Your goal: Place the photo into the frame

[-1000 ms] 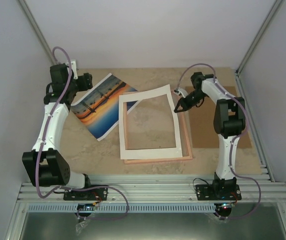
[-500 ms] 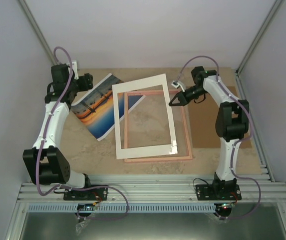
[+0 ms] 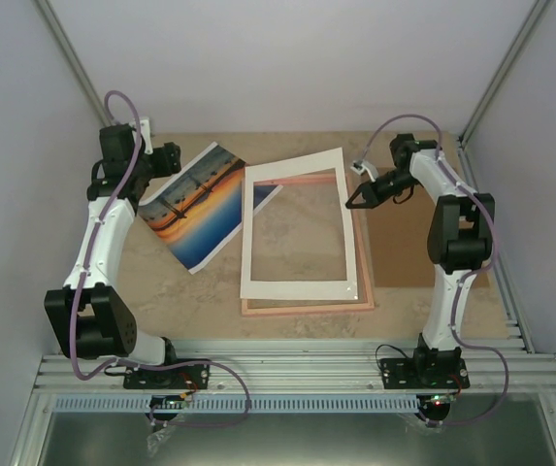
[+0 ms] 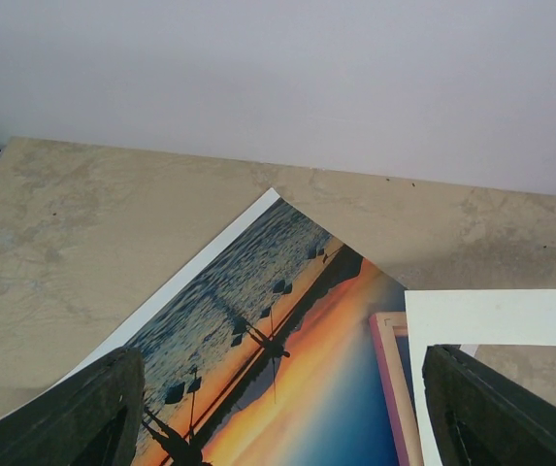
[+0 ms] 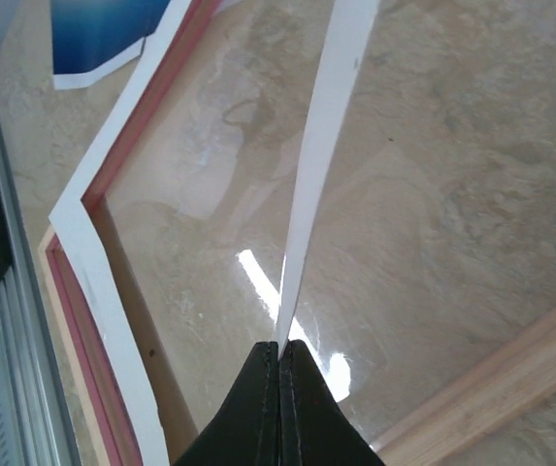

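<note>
Right pincer (image 5: 279,351): shut on the white mat's (image 3: 292,289) right edge, lifting it off the frame (image 3: 307,308).
Left pincer (image 4: 279,354): wide open, empty, above the photo (image 3: 195,209).
Photo: face-up on the table (image 3: 161,282), corner under the frame.
Advice: I'd raise the mat slowly, lest it drag the frame.

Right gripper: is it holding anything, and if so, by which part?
Yes. The right gripper is shut on the white mat, pinching the thin strip on its right side, toward the far end.

Right hand (image 3: 347,205) pinches white mat (image 3: 297,290) edge over frame (image 3: 307,308); photo (image 3: 195,209) lies left
</note>
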You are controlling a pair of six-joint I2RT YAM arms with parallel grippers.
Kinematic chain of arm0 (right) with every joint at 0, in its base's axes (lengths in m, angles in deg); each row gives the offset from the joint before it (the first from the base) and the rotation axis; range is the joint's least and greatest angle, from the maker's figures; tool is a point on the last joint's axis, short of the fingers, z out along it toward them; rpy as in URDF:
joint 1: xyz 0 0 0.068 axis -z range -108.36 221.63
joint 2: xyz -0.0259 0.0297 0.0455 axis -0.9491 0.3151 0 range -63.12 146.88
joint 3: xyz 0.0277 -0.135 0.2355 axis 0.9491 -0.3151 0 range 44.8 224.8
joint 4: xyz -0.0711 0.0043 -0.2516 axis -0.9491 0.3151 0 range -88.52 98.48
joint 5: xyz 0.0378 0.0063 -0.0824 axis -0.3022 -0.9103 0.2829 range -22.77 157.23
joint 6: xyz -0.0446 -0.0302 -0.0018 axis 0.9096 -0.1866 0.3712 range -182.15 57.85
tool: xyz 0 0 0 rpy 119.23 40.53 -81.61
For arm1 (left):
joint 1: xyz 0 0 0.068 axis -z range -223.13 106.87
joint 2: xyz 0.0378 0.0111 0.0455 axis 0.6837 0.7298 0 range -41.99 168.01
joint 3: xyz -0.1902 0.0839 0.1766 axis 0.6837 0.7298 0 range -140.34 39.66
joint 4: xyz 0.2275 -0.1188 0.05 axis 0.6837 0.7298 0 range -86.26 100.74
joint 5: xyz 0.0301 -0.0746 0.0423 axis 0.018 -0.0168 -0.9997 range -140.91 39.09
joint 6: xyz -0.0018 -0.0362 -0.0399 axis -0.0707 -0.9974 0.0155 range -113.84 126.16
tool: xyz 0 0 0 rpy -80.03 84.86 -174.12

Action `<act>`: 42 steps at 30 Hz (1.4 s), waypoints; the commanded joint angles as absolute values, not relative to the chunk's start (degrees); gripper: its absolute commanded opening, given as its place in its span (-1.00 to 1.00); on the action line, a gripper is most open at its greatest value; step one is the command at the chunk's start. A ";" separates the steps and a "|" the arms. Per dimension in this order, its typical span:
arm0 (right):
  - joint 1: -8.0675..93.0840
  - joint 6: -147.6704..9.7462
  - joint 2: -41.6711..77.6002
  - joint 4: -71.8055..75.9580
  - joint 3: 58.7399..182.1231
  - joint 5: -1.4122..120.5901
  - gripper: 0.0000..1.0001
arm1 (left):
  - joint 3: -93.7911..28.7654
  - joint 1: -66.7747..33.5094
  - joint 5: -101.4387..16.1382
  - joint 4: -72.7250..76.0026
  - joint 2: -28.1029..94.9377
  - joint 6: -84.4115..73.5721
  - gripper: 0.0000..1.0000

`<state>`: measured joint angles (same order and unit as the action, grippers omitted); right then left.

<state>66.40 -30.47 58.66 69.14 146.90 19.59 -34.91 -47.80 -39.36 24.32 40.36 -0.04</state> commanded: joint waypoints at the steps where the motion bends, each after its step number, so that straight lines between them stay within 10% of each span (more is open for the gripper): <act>1: 67.09 -29.96 60.91 68.09 146.78 22.39 -0.99 | -35.27 -47.90 -38.78 23.08 40.62 0.01 0.61; 36: 67.77 -31.41 67.65 70.88 149.75 22.72 -0.98 | -35.33 -47.88 -38.56 23.08 41.41 0.14 0.61; 42: 67.85 -33.31 67.04 69.93 149.43 24.42 -0.62 | -35.39 -47.90 -39.03 23.07 41.17 0.10 0.61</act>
<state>67.95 -31.67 67.14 71.24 149.83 23.40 -34.91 -47.80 -39.25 24.32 41.10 -0.04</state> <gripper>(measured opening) 0.139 0.807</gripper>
